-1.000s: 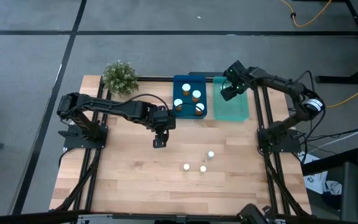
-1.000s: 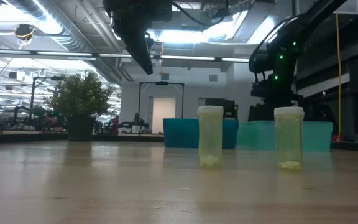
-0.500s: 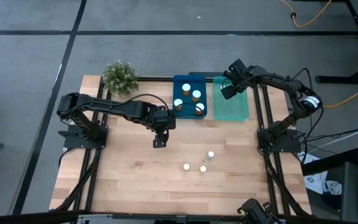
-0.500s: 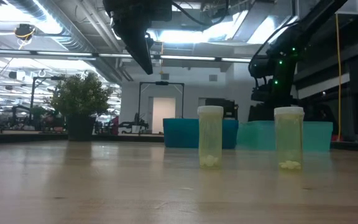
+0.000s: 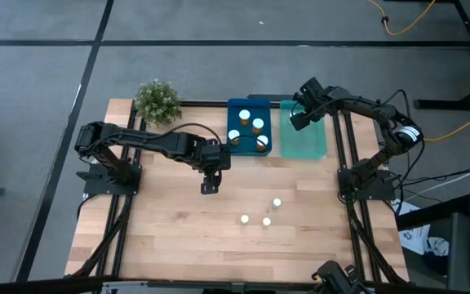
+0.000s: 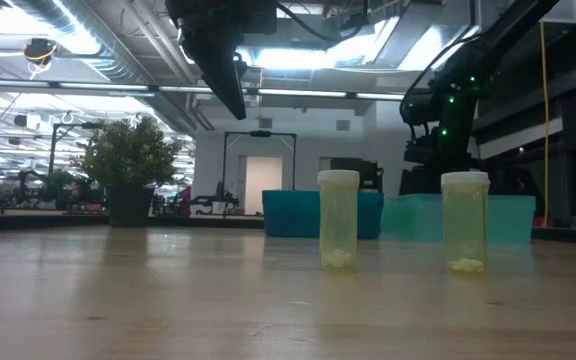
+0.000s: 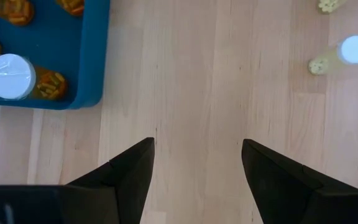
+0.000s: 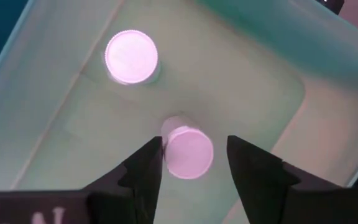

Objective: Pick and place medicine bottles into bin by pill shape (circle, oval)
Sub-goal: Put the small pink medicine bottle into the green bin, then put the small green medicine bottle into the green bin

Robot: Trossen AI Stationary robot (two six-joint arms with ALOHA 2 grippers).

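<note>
Over the teal tray (image 8: 55,93), right tool (image 8: 191,163) parted around a pale bottle (image 8: 188,151); left tool (image 7: 197,163) apart.

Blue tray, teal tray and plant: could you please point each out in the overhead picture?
blue tray (image 5: 247,104): high view, bare floor near its far edge.
teal tray (image 5: 308,140): high view, bare floor.
plant (image 5: 157,100): high view, foliage middle.

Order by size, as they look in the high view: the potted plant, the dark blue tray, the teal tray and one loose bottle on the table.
1. Dark blue tray and teal tray: they look alike, so no ranking between them.
2. Potted plant, a little smaller.
3. Loose bottle, by far the smallest.
</note>
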